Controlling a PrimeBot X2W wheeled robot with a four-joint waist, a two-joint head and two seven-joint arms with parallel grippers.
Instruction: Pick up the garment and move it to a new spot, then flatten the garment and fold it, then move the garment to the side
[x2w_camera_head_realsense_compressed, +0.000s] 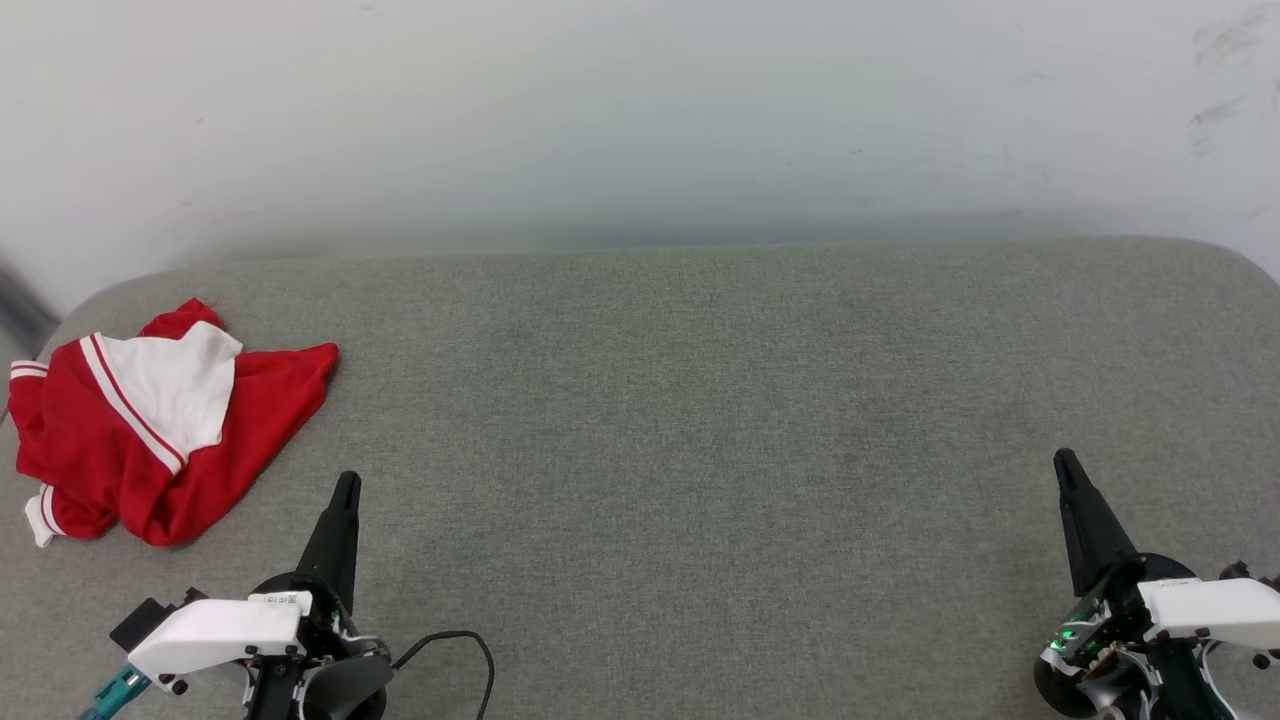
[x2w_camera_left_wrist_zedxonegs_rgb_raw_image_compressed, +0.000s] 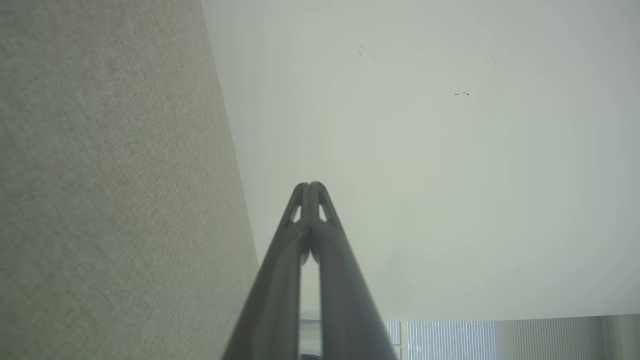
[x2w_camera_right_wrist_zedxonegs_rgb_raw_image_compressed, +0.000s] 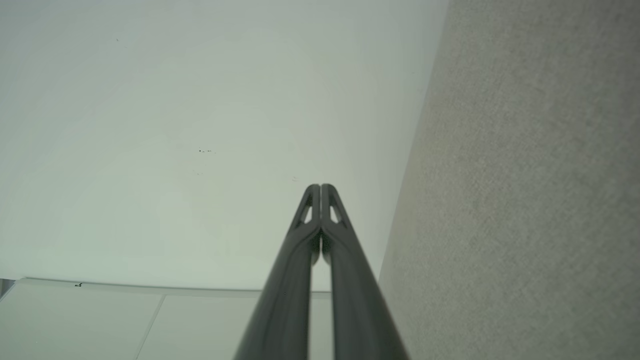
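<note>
A: What is seen from the head?
B: The jersey (x2w_camera_head_realsense_compressed: 150, 430) is crumpled at the table's (x2w_camera_head_realsense_compressed: 700, 400) far left corner. The left hand (x2w_camera_head_realsense_compressed: 346, 484), near it, and the right hand (x2w_camera_head_realsense_compressed: 1064, 460) are closed, empty.
A: The wrists?
B: Left: fingers (x2w_camera_left_wrist_zedxonegs_rgb_raw_image_compressed: 277, 285) are pressed together before the wall (x2w_camera_left_wrist_zedxonegs_rgb_raw_image_compressed: 425, 150). Right: likewise.

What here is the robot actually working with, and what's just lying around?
For the job:
- the garment, crumpled near the table's left edge
- the left gripper and the right gripper, both shut, holding nothing

Just there:
- the grey table
- the black cable
- the pale wall
</note>
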